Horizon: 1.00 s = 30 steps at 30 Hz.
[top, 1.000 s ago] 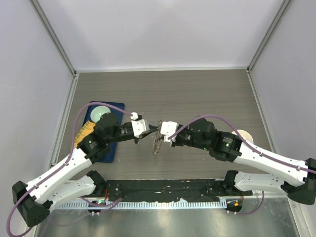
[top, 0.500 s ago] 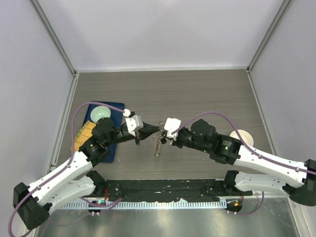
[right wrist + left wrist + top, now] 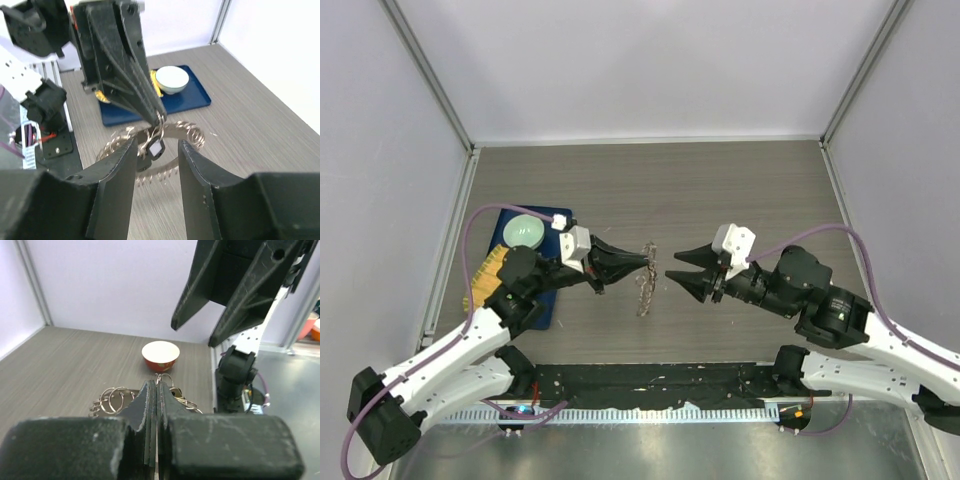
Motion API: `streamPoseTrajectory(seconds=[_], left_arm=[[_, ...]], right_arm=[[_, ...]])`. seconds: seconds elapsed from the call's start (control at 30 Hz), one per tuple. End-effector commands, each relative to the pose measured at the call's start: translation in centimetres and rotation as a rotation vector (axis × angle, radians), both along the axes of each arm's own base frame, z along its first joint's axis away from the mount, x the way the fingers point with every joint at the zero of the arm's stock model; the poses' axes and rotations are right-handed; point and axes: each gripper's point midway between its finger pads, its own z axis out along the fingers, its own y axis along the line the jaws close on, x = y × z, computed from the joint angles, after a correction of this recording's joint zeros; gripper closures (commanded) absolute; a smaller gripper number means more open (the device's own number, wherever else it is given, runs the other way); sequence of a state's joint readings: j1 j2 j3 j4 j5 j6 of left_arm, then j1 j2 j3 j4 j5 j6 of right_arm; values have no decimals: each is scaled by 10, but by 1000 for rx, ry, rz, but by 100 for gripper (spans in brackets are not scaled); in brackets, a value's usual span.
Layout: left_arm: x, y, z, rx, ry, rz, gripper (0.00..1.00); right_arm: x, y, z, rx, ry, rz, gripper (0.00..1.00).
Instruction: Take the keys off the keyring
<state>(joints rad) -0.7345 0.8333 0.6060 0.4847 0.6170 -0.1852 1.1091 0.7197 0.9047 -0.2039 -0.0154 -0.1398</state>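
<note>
While the left gripper (image 3: 640, 261), jaws clamped, steadies the keyring (image 3: 642, 288), the right gripper (image 3: 672, 267) stands spread at 3 o'clock, apparently to pluck the keys (image 3: 156, 148).

The right gripper (image 3: 672, 264) has backed off the keyring (image 3: 643, 286) (jaws now apart).

Keyring (image 3: 643, 279) mid-table (image 3: 720, 190), between the two arms. Left fingers (image 3: 620, 262) reach in from the left and meet on its far end. Right fingers (image 3: 698, 251) just right of it, apart from it. One key (image 3: 156, 149) hangs below the left fingertips, in line with the gap of the right fingers. Tray (image 3: 546, 305) at table left; bowl (image 3: 527, 231) on its far end. Cup (image 3: 160, 355) on the table, right side, beyond the keyring from the left wrist.
</note>
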Motion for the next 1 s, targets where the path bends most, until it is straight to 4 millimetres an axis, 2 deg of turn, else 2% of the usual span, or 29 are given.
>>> streamPoseTrajectory(seconds=[0.0, 0.03, 0.1, 0.13, 0.2, 0.23, 0.27, 0.3, 0.33, 0.37, 0.43, 0.47, 0.5, 0.57, 0.73, 0.8, 0.97], left_arm=[[-18, 3, 40, -176, 7, -97, 100], [-22, 5, 48, -216, -6, -114, 100], [-24, 5, 47, -246, 56, -132, 100], [-25, 7, 51, -268, 51, -134, 100], [-24, 6, 49, -276, 85, -146, 100], [-24, 7, 53, -292, 80, -148, 100], [-24, 8, 54, -304, 87, -153, 100], [-22, 7, 52, -309, 119, -164, 100], [-22, 11, 58, -338, 104, -168, 100], [-21, 13, 60, -353, 107, -173, 100], [-18, 21, 64, -402, 122, -188, 100], [-15, 23, 65, -417, 127, -191, 100], [-12, 27, 65, -429, 130, -190, 100], [-12, 26, 61, -411, 134, -232, 100], [-7, 27, 62, -410, 136, -242, 100], [-7, 26, 64, -408, 130, -245, 100], [-6, 26, 65, -411, 126, -242, 100]], right_arm=[[12, -6, 48, 127, 22, -97, 57], [27, -17, 57, 135, 14, -198, 57], [48, -26, 59, 103, -4, -321, 57], [58, -35, 71, 109, -23, -390, 57], [64, -29, 75, 80, -35, -384, 56], [57, -22, 85, 86, -30, -317, 56], [59, -22, 86, 91, -5, -305, 58], [62, -13, 80, 78, 31, -273, 58], [48, 1, 80, 80, 62, -138, 59], [62, -5, 76, 83, 96, -130, 60], [67, 2, 66, 126, 230, -39, 61], [48, 10, 66, 130, 274, 114, 62], [56, 6, 69, 170, 300, 118, 63], [45, 9, 58, 164, 336, 195, 66], [36, 7, 45, 166, 368, 228, 68], [34, 8, 49, 188, 348, 241, 68], [47, 14, 39, 231, 378, 210, 73]])
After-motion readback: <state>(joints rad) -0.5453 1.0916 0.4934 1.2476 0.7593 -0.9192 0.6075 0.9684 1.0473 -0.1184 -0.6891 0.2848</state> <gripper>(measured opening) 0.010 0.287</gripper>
